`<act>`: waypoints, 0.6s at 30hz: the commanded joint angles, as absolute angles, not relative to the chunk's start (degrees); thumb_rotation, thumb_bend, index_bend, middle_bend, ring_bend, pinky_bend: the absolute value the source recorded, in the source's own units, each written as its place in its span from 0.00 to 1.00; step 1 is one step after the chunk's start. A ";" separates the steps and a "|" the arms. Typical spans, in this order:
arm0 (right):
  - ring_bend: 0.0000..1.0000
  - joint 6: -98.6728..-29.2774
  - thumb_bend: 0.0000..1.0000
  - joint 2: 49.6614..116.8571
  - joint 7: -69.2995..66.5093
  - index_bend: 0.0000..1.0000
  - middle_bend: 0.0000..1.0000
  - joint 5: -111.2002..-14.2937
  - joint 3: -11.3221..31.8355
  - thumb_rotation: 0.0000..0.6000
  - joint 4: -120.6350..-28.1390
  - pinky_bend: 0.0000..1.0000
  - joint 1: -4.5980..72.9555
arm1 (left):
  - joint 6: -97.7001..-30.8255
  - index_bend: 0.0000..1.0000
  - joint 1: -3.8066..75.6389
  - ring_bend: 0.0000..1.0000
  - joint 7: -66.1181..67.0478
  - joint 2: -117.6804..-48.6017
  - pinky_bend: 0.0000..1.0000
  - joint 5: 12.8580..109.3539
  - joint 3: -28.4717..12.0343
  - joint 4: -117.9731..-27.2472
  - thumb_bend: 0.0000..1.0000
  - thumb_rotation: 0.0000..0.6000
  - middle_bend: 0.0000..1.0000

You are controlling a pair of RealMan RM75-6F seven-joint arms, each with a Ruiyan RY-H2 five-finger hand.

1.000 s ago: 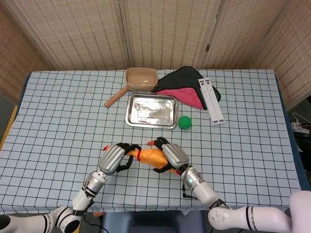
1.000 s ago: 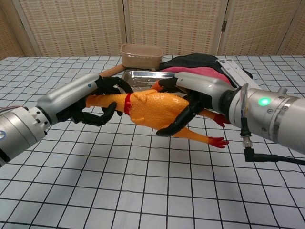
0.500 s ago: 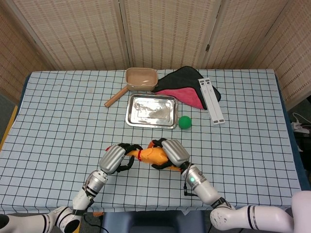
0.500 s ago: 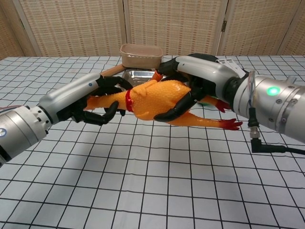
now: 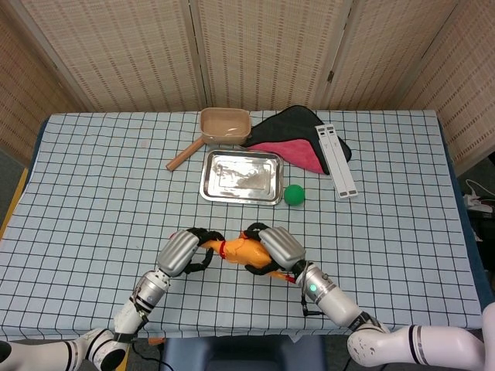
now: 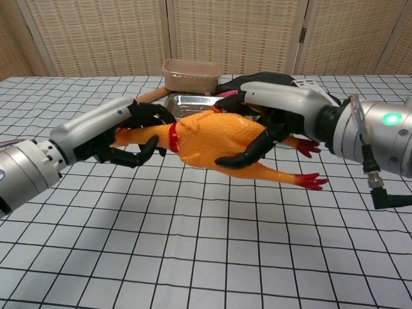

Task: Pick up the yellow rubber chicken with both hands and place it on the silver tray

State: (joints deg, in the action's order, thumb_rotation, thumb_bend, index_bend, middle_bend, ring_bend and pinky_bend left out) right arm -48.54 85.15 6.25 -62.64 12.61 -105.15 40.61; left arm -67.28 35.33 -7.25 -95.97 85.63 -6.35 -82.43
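Yellow rubber chicken (image 6: 212,138) hangs above the checked tablecloth (image 6: 193,257); left hand (image 6: 132,135) grips its neck, right hand (image 6: 270,122) wraps its body.

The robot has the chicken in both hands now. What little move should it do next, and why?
Probably squeeze its body with the right hand, keeping it lifted. The left hand grips the yellow rubber chicken at its neck end and the right hand wraps its body, so the chicken is off the table. The silver tray lies farther from the robot, straight ahead, so the right hand should likely tighten before both hands move together toward it.
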 commanded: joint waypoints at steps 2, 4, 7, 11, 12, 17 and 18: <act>0.00 -48.50 0.07 84.23 2.03 0.00 0.00 -65.95 12.32 1.00 -105.28 0.13 40.69 | -66.97 0.76 35.28 0.42 -7.62 -95.55 0.46 85.19 -6.55 -82.64 0.77 1.00 0.59; 0.00 -47.72 0.06 83.26 1.06 0.00 0.00 -66.69 12.10 1.00 -105.61 0.06 40.86 | -66.91 0.76 35.33 0.42 -7.61 -95.38 0.46 85.20 -6.61 -82.65 0.77 1.00 0.59; 0.00 -47.85 0.05 82.59 -0.04 0.00 0.00 -67.51 11.92 1.00 -105.98 0.01 40.76 | -66.93 0.76 35.32 0.42 -7.98 -95.08 0.46 85.20 -6.69 -83.01 0.77 1.00 0.59; 0.00 -46.73 0.05 82.33 -0.83 0.00 0.00 -66.55 11.60 1.00 -105.74 0.03 41.29 | -66.99 0.76 35.29 0.42 -8.28 -94.75 0.46 85.62 -6.43 -83.91 0.77 1.00 0.59; 0.00 -46.66 0.05 82.51 -0.94 0.00 0.00 -66.25 11.56 1.00 -105.63 0.07 41.39 | -67.07 0.76 35.29 0.42 -8.21 -94.74 0.46 85.80 -6.34 -84.08 0.76 1.00 0.59; 0.27 -48.74 0.08 84.83 -3.33 0.30 0.23 -65.97 12.04 1.00 -105.14 0.56 40.81 | -67.37 0.76 35.25 0.42 -7.81 -94.67 0.46 86.20 -6.21 -84.68 0.76 1.00 0.59; 0.40 -48.94 0.11 85.05 -3.97 0.44 0.34 -66.25 12.14 1.00 -105.06 0.69 40.71 | -67.41 0.76 35.23 0.42 -7.76 -94.61 0.46 86.19 -6.22 -84.73 0.76 1.00 0.59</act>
State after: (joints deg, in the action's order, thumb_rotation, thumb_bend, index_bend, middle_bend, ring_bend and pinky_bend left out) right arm -48.48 84.48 -2.99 -66.08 11.93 -105.22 40.93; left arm -67.41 35.23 -7.77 -94.60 86.19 -6.22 -84.73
